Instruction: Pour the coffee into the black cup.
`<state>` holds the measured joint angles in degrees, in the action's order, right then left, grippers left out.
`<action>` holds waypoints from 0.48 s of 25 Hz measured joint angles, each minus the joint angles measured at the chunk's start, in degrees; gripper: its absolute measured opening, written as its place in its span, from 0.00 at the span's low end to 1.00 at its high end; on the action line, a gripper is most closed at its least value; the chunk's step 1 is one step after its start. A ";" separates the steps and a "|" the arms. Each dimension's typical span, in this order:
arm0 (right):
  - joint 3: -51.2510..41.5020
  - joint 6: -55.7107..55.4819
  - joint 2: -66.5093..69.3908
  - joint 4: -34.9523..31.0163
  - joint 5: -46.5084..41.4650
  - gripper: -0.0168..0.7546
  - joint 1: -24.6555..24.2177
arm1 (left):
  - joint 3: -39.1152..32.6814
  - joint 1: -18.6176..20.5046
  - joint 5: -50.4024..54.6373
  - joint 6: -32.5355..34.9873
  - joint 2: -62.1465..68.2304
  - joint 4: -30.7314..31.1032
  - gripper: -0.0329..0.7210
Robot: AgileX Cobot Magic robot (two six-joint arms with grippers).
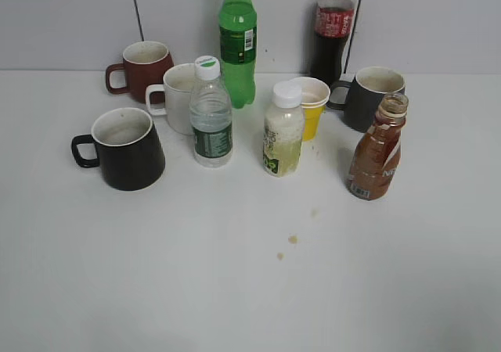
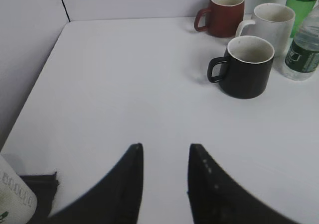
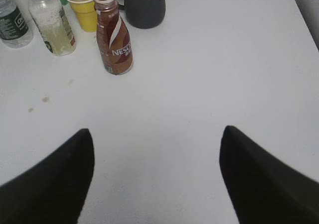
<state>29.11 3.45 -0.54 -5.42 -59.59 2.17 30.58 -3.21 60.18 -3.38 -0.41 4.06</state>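
The coffee bottle [image 1: 377,151], clear plastic with brown liquid and no cap, stands upright at the right of the table; it also shows in the right wrist view [image 3: 113,40]. The black cup [image 1: 125,149] stands upright at the left, white inside, handle pointing left; it also shows in the left wrist view [image 2: 245,67]. My left gripper [image 2: 164,152] is open and empty over bare table, well short of the black cup. My right gripper [image 3: 157,137] is wide open and empty, well short of the coffee bottle. Neither gripper shows in the exterior view.
A dark red mug [image 1: 143,70], a white mug [image 1: 180,95], a water bottle [image 1: 210,117], a green bottle [image 1: 237,43], a white-capped juice bottle [image 1: 283,133], a yellow paper cup [image 1: 311,105], a cola bottle [image 1: 332,31] and a dark grey mug [image 1: 370,96] stand behind. Brown drips [image 1: 292,240] mark the table.
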 joint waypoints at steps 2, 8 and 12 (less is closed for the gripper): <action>0.00 0.00 0.00 0.00 0.00 0.78 0.00 | 0.00 0.00 0.00 0.00 0.00 0.00 0.36; 0.00 0.00 0.00 -0.16 0.00 0.78 0.00 | 0.00 0.00 0.00 0.00 0.00 0.00 0.36; 0.00 0.00 0.00 -0.16 0.00 0.78 0.00 | 0.00 0.00 0.00 0.00 0.00 0.00 0.36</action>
<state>29.11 3.45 -0.54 -5.58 -59.59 2.17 30.58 -3.21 60.18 -3.38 -0.41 4.06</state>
